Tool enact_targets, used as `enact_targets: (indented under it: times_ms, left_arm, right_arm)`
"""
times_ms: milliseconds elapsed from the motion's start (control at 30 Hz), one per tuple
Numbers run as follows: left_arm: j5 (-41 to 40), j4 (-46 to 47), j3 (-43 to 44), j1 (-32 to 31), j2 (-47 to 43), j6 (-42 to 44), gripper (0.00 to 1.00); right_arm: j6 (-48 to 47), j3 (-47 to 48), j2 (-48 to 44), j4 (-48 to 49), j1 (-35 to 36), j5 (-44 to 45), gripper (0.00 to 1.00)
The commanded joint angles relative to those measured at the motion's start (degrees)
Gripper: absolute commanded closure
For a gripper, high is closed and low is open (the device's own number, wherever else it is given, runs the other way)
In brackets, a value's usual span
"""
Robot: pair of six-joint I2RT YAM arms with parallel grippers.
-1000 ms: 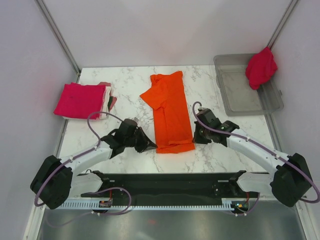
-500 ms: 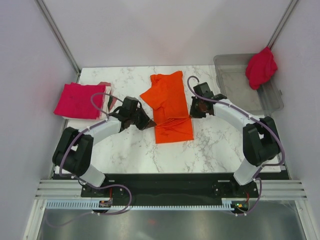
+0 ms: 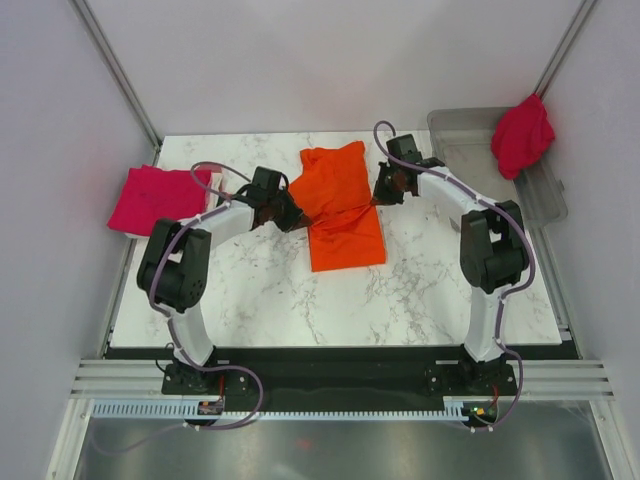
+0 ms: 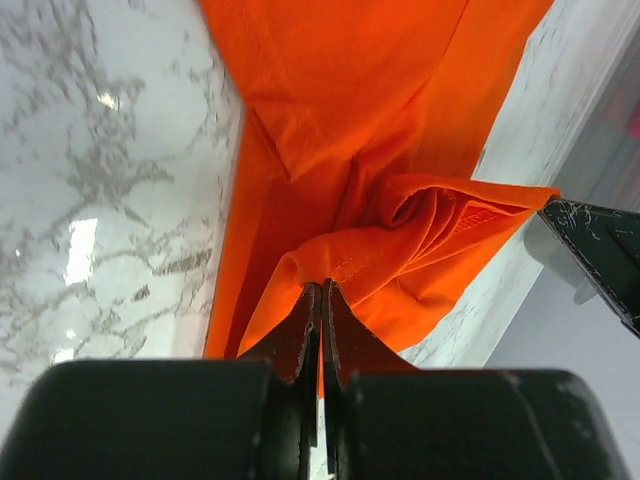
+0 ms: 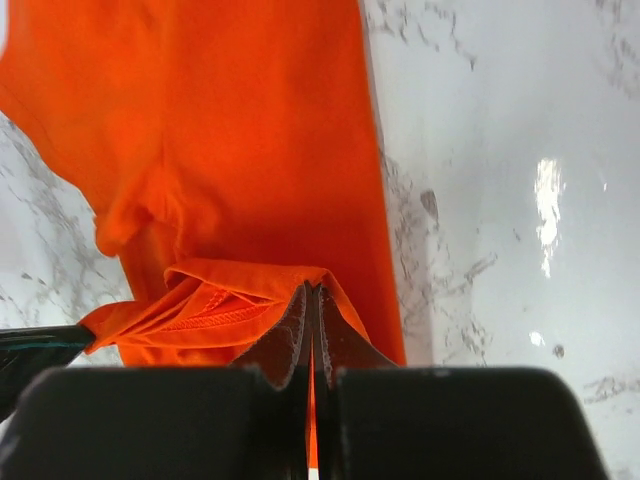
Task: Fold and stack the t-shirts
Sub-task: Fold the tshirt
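Observation:
The bright orange t-shirt (image 3: 343, 205) lies on the marble table's middle, its near end doubled back over the far part. My left gripper (image 3: 297, 216) is shut on the shirt's left hem corner (image 4: 330, 265). My right gripper (image 3: 376, 194) is shut on the right hem corner (image 5: 300, 275). Both hold the hem lifted over the shirt's body. A stack of folded crimson-magenta shirts (image 3: 155, 198) lies at the table's left edge, partly hidden by my left arm. Another crimson shirt (image 3: 521, 135) hangs over the bin's far right corner.
The clear grey plastic bin (image 3: 480, 185) stands at the back right, close to my right arm. White enclosure walls surround the table (image 3: 420, 290). Bare marble lies in front of the orange shirt.
Both grippers moved away from the near edge toward the back, carrying the orange shirt's bottom hem over its body. The shirt now looks about three quarters as long.

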Motion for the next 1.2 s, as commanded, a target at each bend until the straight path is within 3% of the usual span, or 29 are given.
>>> enact_targets:
  times_ms: [0, 133, 200, 233, 267, 333, 367, 533, 600, 767, 1100, 1167]
  left_arm:
    - [0.59, 0.0, 4.51, 1.87, 1.95, 2.28, 0.98]
    - [1.12, 0.08, 8.9, 2.84, 5.98, 2.37, 0.98]
    - [1.91, 0.0, 11.27, 3.45, 7.92, 3.07, 0.97]
    - [2.44, 0.08, 13.64, 3.89, 8.97, 3.16, 0.87]
    - [2.88, 0.43, 14.96, 4.68, 10.72, 3.51, 0.52]
    - [3.05, 0.35, 17.69, 5.48, 11.71, 4.74, 0.15]
    - [3.41, 0.35, 18.14, 6.09, 11.27, 5.52, 0.14]
    - [1.21, -0.35, 11.75, 6.01, 2.15, 11.06, 0.13]
    - [2.17, -0.79, 6.49, 5.22, -2.5, 12.12, 0.14]
    - [2.62, -0.62, -4.34, 2.59, -10.08, 13.44, 0.18]
    - [4.11, 1.57, -15.86, -1.11, -14.4, 13.09, 0.24]
    - [5.08, 2.45, -16.57, -1.29, -13.7, 12.83, 0.27]
  right_arm:
    - [-0.35, 6.19, 2.33, 0.1, -1.27, -1.78, 1.0]
    - [-0.17, 10.93, 7.15, 0.27, -2.15, -2.57, 1.0]
    - [0.18, 14.27, 9.27, 0.1, -2.5, -3.36, 0.79]
    - [0.53, 15.07, 10.58, 0.27, -2.85, -3.62, 0.57]
    - [0.44, 15.25, 10.59, 1.49, -2.94, -2.76, 0.33]
    - [0.44, 12.54, 7.63, 4.48, -3.03, -1.96, 0.24]
    - [0.27, 9.39, 6.3, 6.23, -3.03, -1.78, 0.2]
    - [-1.84, -4.14, -5.36, 8.97, -3.03, -2.65, 0.26]
    - [-1.76, -15.8, -10.38, 13.17, -3.03, -6.06, 0.38]
    - [-1.32, -26.47, -15.15, 15.39, -2.95, -11.79, 0.49]
    - [-2.81, -34.4, -16.83, 15.65, -2.77, -13.21, 0.54]
    - [-2.99, -34.76, -16.22, 16.09, -2.68, -13.21, 0.61]
